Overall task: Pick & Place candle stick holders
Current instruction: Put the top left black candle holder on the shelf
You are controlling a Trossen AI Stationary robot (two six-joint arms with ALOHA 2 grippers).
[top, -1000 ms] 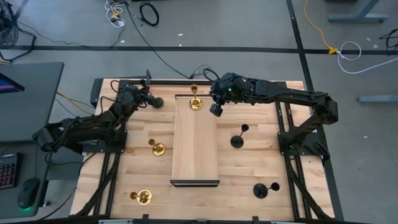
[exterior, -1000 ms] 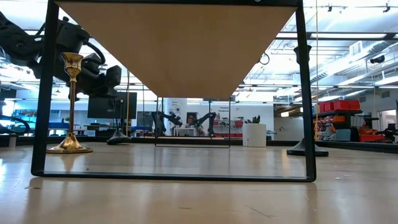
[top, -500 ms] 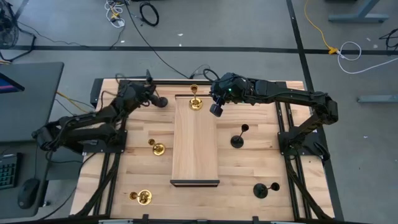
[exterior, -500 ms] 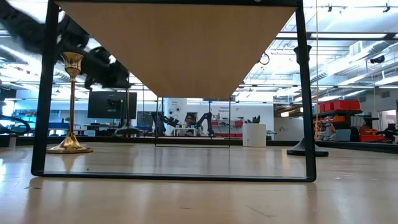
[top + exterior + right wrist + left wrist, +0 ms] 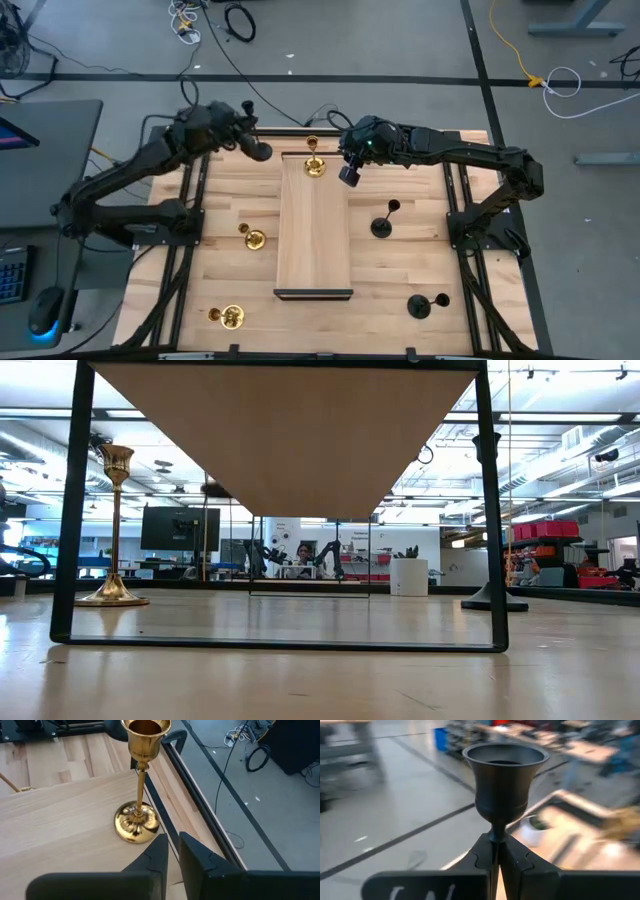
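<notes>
My left gripper [image 5: 250, 146] is raised over the table's far left corner and shut on a black candle stick holder [image 5: 504, 780]; its round base [image 5: 260, 152] shows in the high view. My right gripper [image 5: 348, 174] hovers, fingers a narrow gap apart and empty, just right of a gold holder [image 5: 314, 160] that stands by its base on the far end of the raised wooden board [image 5: 314, 230]; the holder also shows in the right wrist view [image 5: 137, 785]. Two gold holders [image 5: 250, 238] [image 5: 228, 316] stand on the table left of the board, two black ones [image 5: 385, 222] [image 5: 428, 304] right of it. My left gripper pinches the black holder's thin stem [image 5: 495, 836] just below the cup, between its two fingers and at their free ends. The cup stands up beyond the fingertips. The lower stem and base are hidden behind the fingers in the wrist view. The holder is lifted clear of the table.
The board stands on a black frame [image 5: 72, 510] above the table top, with open room beneath it. In the low view a gold holder [image 5: 113, 525] stands left and a black one's base [image 5: 493, 598] right. Black rails run along the table's edges [image 5: 455, 190].
My left gripper has risen with the black holder and drawn toward the table's far edge, leaving the low view; the holder's base has come up off the table. My right gripper has kept still beside the gold holder on the board.
</notes>
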